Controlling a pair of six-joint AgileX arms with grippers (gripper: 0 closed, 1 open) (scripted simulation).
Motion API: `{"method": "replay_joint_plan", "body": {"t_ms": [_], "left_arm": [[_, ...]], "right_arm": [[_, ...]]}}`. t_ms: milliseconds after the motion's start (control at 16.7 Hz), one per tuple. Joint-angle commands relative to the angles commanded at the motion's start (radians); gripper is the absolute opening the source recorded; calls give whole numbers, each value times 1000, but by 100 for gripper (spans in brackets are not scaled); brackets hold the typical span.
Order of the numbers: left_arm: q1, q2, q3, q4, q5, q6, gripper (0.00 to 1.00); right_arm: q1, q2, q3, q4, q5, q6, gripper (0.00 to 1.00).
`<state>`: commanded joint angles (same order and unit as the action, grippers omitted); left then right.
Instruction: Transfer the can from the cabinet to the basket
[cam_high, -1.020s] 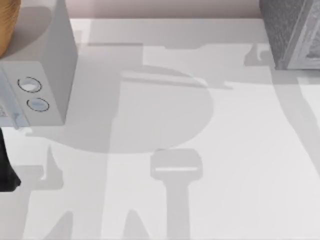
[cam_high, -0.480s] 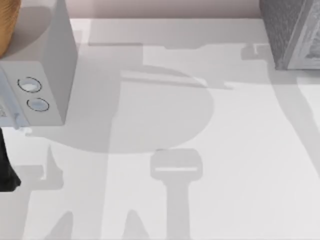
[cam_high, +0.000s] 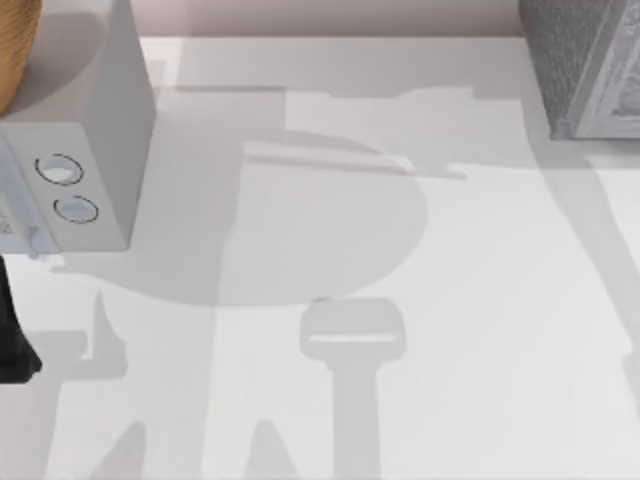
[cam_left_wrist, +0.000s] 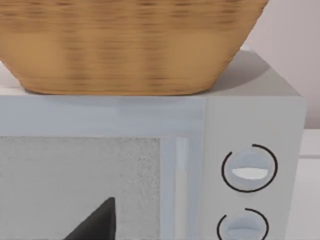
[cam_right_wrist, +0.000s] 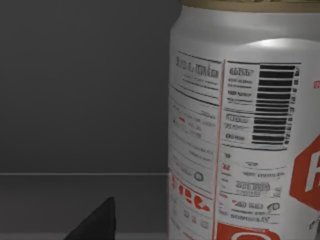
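The can (cam_right_wrist: 245, 130) stands upright inside the cabinet (cam_high: 585, 65), close before the right wrist camera, against the dark grey inner wall and on the cabinet's grey floor; its dull gold top sits at the upper edge of that picture, and its white side carries fine print, a barcode and red label patches. A single dark fingertip of the right gripper (cam_right_wrist: 95, 222) pokes into the right wrist view beside the can and apart from it; I cannot tell whether the fingers are spread or closed, since the second one is out of sight.

The step in hand, as I judge it, is the reach for the can; to do it well the right gripper should come in level with the fingers either side of the body, close on the middle of the cylinder rather than near the gold rim, and draw it straight out so it does not tip on the cabinet floor or catch the opening.

The basket (cam_left_wrist: 130, 45) rests on top of the microwave (cam_left_wrist: 250, 115) (the pale grey box with two round dials (cam_left_wrist: 249, 168)); the left wrist view shows its ribbed orange-brown side touching the microwave's roof, and one dark fingertip of the left gripper (cam_left_wrist: 97, 222) in front of the speckled door, its opening likewise not readable. The top view gives the layout instead: microwave and a sliver of basket at the table's far left, cabinet at the far right, well apart across the white table (cam_high: 330, 400).
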<state>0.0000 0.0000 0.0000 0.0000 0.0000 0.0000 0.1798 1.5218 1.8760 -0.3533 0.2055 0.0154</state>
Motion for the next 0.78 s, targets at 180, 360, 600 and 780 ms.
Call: {"method": "replay_joint_plan", "body": {"t_ms": [180, 360, 600, 780], "left_arm": [[0, 0, 0, 0, 0, 0, 100], [0, 0, 0, 0, 0, 0, 100], [0, 0, 0, 0, 0, 0, 100], [0, 0, 0, 0, 0, 0, 100]], "right_arm": [[-5, 29, 35, -1, -3, 0, 100], [-17, 108, 123, -9, -13, 0, 100], [-33, 215, 240, -19, -28, 0, 100], [-37, 240, 268, -22, -31, 0, 100]]}}
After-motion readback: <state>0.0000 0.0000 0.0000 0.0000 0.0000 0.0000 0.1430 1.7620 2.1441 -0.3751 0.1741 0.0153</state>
